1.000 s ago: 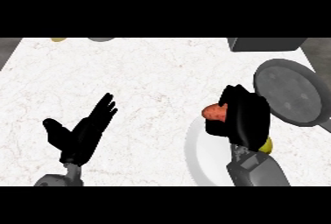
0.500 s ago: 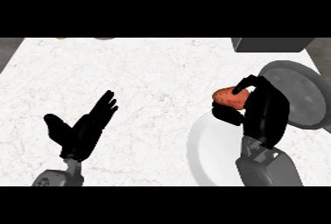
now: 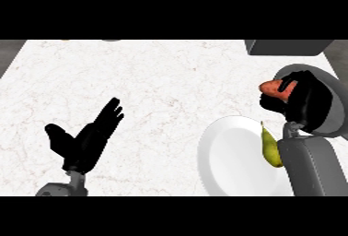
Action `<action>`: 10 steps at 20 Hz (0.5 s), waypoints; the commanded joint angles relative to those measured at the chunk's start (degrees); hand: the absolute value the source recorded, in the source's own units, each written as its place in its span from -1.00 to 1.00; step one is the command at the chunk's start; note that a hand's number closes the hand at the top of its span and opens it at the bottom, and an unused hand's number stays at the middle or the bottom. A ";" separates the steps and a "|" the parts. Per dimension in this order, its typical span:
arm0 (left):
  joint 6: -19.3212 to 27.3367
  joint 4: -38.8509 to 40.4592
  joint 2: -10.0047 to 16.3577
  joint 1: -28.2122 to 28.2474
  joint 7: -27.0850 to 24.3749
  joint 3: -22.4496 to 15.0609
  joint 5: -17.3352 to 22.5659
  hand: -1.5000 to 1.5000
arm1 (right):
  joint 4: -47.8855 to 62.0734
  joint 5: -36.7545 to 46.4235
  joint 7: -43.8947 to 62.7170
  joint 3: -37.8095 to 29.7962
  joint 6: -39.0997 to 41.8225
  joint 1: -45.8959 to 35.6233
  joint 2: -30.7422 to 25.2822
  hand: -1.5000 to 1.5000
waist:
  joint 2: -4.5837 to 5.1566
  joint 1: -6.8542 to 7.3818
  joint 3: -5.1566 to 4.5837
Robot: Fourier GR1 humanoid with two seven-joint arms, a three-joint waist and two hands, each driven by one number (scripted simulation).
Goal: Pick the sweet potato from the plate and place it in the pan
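Now the right hand (image 3: 302, 99) had its fingers curled round the one sweet potato (image 3: 273, 87), which poked out leftward over the left rim of the one pan (image 3: 335, 110) at the right edge of the desk (image 3: 170, 83). One plate (image 3: 228, 156), bearing one yellow-green fruit (image 3: 272, 148), lay just beside the pan; the left hand (image 3: 85, 140) rested open, well apart.

The bench (image 3: 170, 78) looks like matt, faintly veined white stone. Beside the right robot hand (image 3: 304, 99) the plate (image 3: 228, 161) is smooth white, the pan (image 3: 338, 110) beneath dull grey.
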 commanded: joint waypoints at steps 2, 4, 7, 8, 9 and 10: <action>1.54 -0.16 -2.07 -0.70 0.84 -2.12 -2.92 0.00 | 10.90 -0.25 -4.34 -6.39 -6.84 -5.01 -4.35 1.00 | 0.01 0.03 0.00; 0.92 -1.20 -0.05 -2.60 3.11 0.89 -0.80 0.00 | 18.54 0.87 -6.78 -8.58 -15.73 -4.41 -4.35 1.00 | 0.20 0.44 0.05; 0.29 -3.76 -0.27 1.26 2.93 -0.77 -1.19 0.00 | 25.74 -3.65 -12.20 -13.44 -20.84 -6.86 -8.67 1.00 | 0.21 0.96 0.08; -1.76 0.02 0.09 -1.31 0.54 1.29 0.26 0.00 | 29.72 -7.21 -15.22 -15.45 -23.38 -7.66 -9.50 1.00 | 0.49 1.00 0.10; -2.50 2.06 -0.54 -0.86 -1.23 1.20 0.15 0.00 | 30.75 -9.24 -18.08 -15.97 -24.84 -8.29 -10.37 1.00 | 0.37 0.65 0.07; -2.80 3.44 -0.19 -2.05 -1.71 2.39 0.44 0.00 | 34.10 -11.18 -20.25 -17.30 -25.94 -9.17 -11.51 1.00 | 0.46 0.72 0.08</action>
